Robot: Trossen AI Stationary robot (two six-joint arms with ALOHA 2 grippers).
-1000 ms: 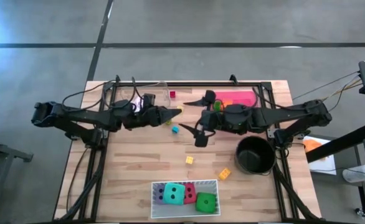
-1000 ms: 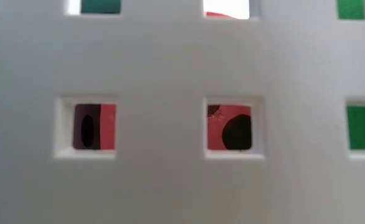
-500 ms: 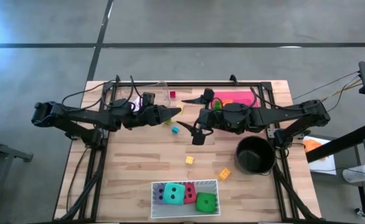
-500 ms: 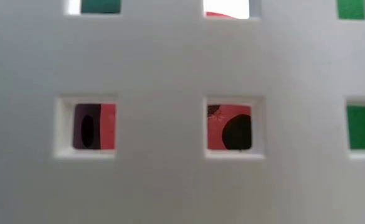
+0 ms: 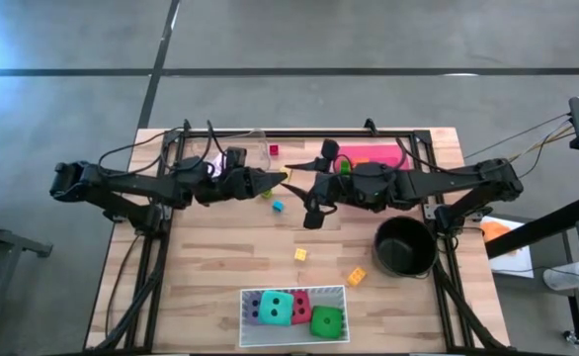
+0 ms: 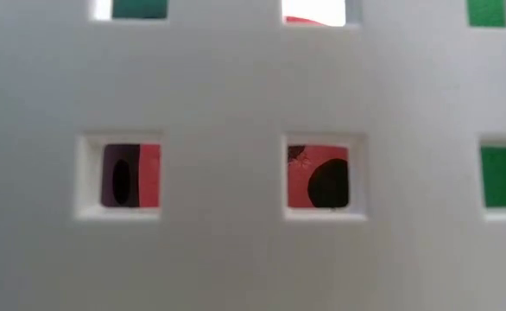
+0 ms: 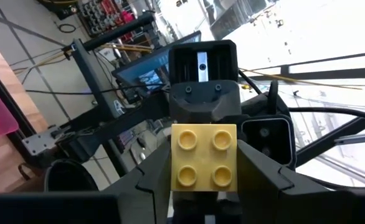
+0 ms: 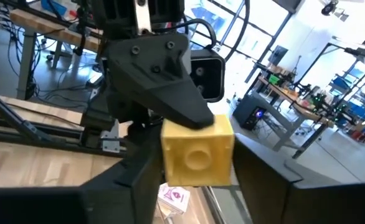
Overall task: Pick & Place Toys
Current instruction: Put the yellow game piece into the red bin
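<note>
The left arm reaches in from the desk's left edge, and the left end effector sits above the middle of the desk, clamped on a yellow block that sticks out past its fingertips. Just behind it, near the far edge, stands a clear tray with a red block beside it, and a teal block lies on the wood below the raised ends. The right end effector meets the left one tip to tip; its fingers flank the same yellow block (whether they press on it or only stand beside it I cannot tell). Nearer the front, a small yellow brick and an orange brick lie loose, apart from each other. The white tray at the front edge holds the purple die, teal die, red die and green die side by side. To the right are a pink tray at the back and a black pot beside the right arm.
</note>
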